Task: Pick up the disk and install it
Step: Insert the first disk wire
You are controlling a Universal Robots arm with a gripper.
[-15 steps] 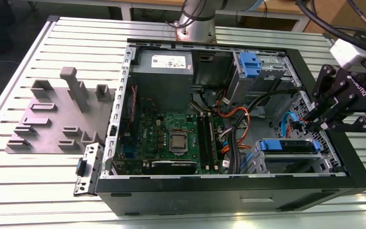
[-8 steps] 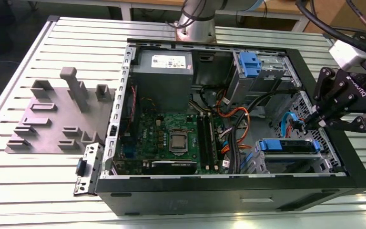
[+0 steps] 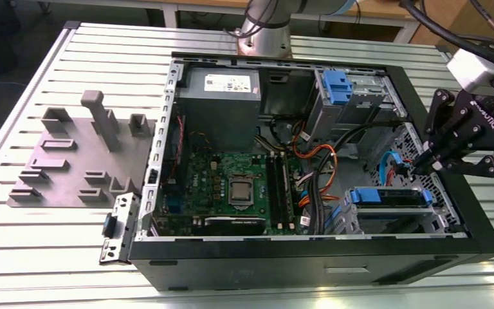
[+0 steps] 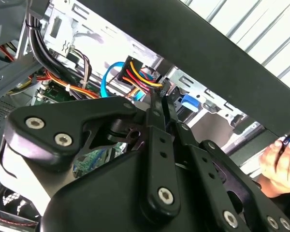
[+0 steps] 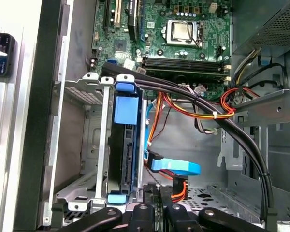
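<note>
1 black metal computer case (image 3: 316, 264) lies open on the slatted aluminium table (image 3: 58, 257), and I am looking into it from the exterior view. The disk (image 3: 388, 196), a flat metal drive with a blue plastic bracket, sits in the grey metal drive cage at about 4 o'clock inside the case. In the first wrist view the disk (image 5: 124, 154) stands on edge between the cage's 2 rails, with blue tabs at both ends.

My black 2-finger gripper (image 3: 422, 166) hangs over the case's wall at 3 o'clock in the exterior view, above and just beside the cage, apart from the disk. Its fingers are closed on a power connector, as I read it in the second wrist view, where the gripper (image 4: 160, 94) points at a bundle of red, yellow and black wires.

A flat blue data cable (image 5: 176, 167) lies loose near the disk. The green motherboard (image 3: 229, 187) fills the case's middle, and the grey power-supply box (image 3: 221, 96) sits at 11 o'clock. A person's hand (image 4: 280, 162) shows outside the case.
</note>
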